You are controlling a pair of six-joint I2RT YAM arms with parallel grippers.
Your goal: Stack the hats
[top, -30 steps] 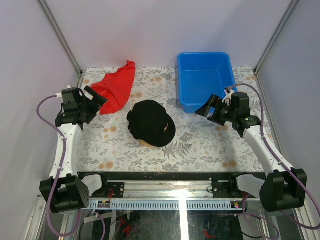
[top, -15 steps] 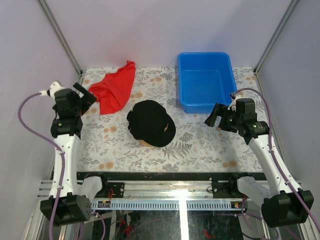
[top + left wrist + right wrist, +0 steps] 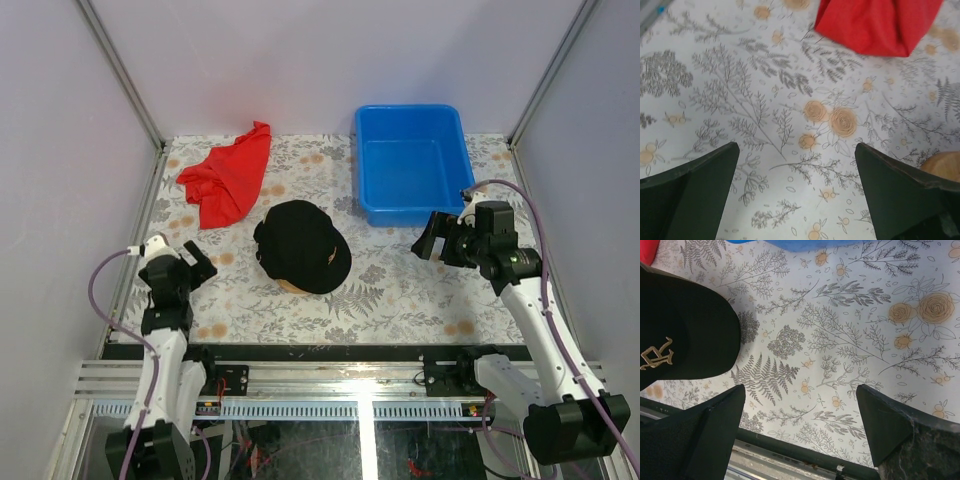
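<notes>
A black cap [image 3: 300, 245] with a small gold emblem lies in the middle of the table, its brim toward the near right. A tan rounded edge [image 3: 288, 286] shows under its near side; I cannot tell what it is. The cap's brim also shows in the right wrist view [image 3: 685, 340]. My left gripper [image 3: 190, 266] is open and empty, low over the table near the front left, well left of the cap. In the left wrist view [image 3: 796, 150] only tablecloth lies between its jaws. My right gripper [image 3: 432, 238] is open and empty, right of the cap [image 3: 800, 390].
A red cloth [image 3: 228, 175] lies at the back left and shows in the left wrist view [image 3: 875, 25]. A blue bin [image 3: 410, 160] stands at the back right, just behind my right gripper. The flowered tablecloth [image 3: 400, 290] covers the table; a black rail [image 3: 320, 352] runs along its near edge.
My left arm has drawn back from beside the red cloth to the near left of the table. My right arm has shifted slightly right. The cap has not moved.
</notes>
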